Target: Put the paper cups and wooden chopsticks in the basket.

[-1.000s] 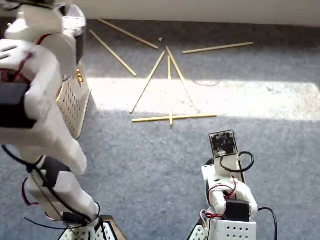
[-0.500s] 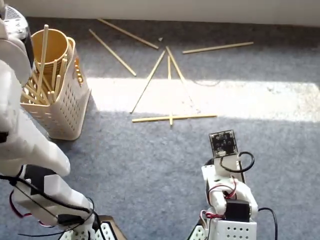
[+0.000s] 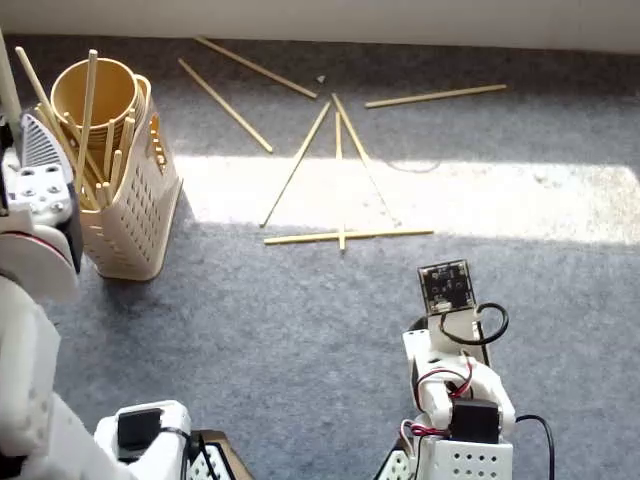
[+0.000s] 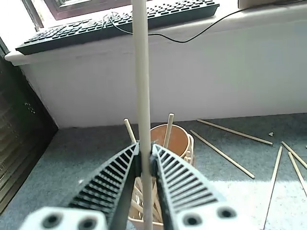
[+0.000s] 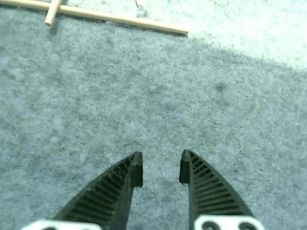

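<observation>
Left tool (image 4: 146,149) now farther left beside basket (image 3: 130,232), tight around upright chopstick (image 4: 140,72).

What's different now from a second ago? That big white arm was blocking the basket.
The left arm swung back off the basket toward the high view's near-left corner, uncovering it and the paper cup inside. The left pincer is clamped on an upright chopstick. The right pincer, open, and the loose chopsticks on the carpet stayed put.
</observation>
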`<move>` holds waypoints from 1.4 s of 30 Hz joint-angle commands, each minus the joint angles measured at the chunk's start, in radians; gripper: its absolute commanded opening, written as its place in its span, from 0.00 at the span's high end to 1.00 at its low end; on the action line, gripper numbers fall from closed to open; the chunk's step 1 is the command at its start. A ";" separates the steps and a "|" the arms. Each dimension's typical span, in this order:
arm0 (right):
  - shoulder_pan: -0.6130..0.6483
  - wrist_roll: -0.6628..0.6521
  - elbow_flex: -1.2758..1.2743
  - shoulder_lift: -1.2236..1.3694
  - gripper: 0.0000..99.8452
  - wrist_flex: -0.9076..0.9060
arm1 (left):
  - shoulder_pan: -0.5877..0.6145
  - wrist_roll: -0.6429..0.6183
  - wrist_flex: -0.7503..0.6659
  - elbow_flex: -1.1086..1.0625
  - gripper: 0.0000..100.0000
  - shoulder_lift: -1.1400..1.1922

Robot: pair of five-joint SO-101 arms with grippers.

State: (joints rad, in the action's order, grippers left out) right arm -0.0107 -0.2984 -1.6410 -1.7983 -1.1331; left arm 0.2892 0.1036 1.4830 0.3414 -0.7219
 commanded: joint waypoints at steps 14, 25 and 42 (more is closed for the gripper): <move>0.015 -0.012 -0.013 0.004 0.86 0.015 | 0.114 -0.077 -0.798 -0.619 1.00 0.145; 0.028 -0.014 -0.013 0.004 0.86 0.016 | 0.113 -0.077 -0.776 -0.401 1.00 0.153; 0.028 -0.014 -0.013 0.004 0.86 0.013 | 0.113 -0.130 -0.970 -0.575 0.99 0.392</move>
State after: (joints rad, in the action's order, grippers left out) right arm 0.0107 -0.2984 -1.6410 -1.7983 -1.1331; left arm 0.3966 -0.0176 0.5363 -0.2217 -0.3521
